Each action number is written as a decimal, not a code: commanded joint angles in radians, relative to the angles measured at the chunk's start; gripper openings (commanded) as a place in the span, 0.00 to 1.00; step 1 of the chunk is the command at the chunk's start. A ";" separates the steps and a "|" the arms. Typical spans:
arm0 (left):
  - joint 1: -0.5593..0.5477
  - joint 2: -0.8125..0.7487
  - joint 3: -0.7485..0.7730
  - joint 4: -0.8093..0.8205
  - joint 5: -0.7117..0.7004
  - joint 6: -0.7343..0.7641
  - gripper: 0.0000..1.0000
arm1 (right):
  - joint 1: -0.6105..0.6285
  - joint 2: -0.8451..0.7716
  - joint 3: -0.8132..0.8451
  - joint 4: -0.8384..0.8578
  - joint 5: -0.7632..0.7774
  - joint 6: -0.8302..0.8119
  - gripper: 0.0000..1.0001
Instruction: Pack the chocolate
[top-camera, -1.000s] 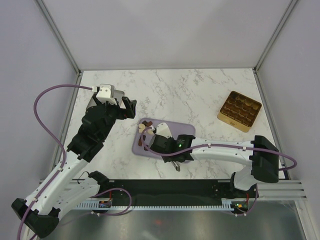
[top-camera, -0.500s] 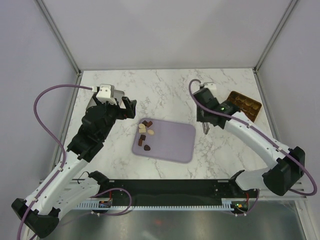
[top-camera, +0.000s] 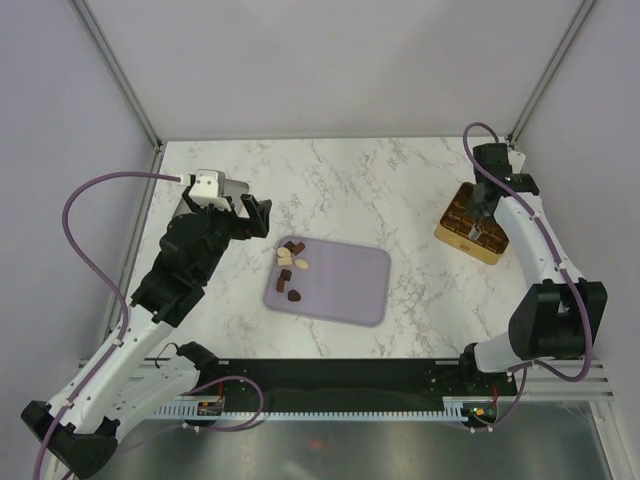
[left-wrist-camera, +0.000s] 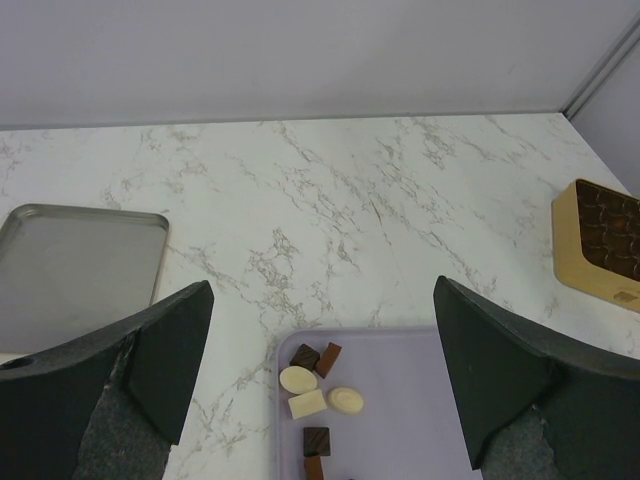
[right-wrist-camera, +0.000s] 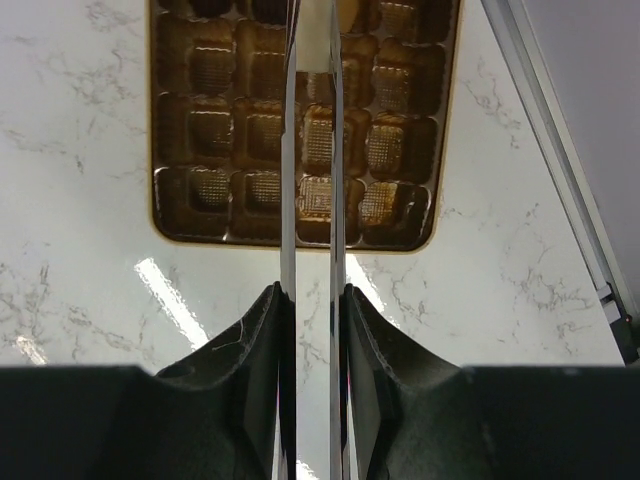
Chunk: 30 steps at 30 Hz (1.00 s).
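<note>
While the right gripper (right-wrist-camera: 312, 330) pinches the metal tongs (right-wrist-camera: 337, 200), its fingers pressed against the two blades, those blades reach out ahead of it over the gold box (right-wrist-camera: 210, 190), which sits on the worktop (top-camera: 350, 190) beneath their tips. Off to its side, the left gripper (left-wrist-camera: 320, 300) hangs with its fingers spread wide and nothing between them. Just ahead of and below it lies the chocolate (left-wrist-camera: 318, 385), a loose cluster of dark, brown and cream pieces at the near end of the lilac tray (left-wrist-camera: 420, 400), well apart from the right gripper
</note>
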 joint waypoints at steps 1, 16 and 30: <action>0.002 -0.017 0.016 0.022 -0.013 0.008 1.00 | -0.039 0.007 0.040 0.028 -0.029 -0.023 0.33; 0.002 0.009 0.033 0.007 0.032 -0.021 1.00 | -0.189 0.027 0.016 0.044 0.011 -0.077 0.34; 0.002 0.004 0.032 0.005 0.004 -0.013 1.00 | -0.209 0.093 0.062 0.064 -0.001 -0.086 0.37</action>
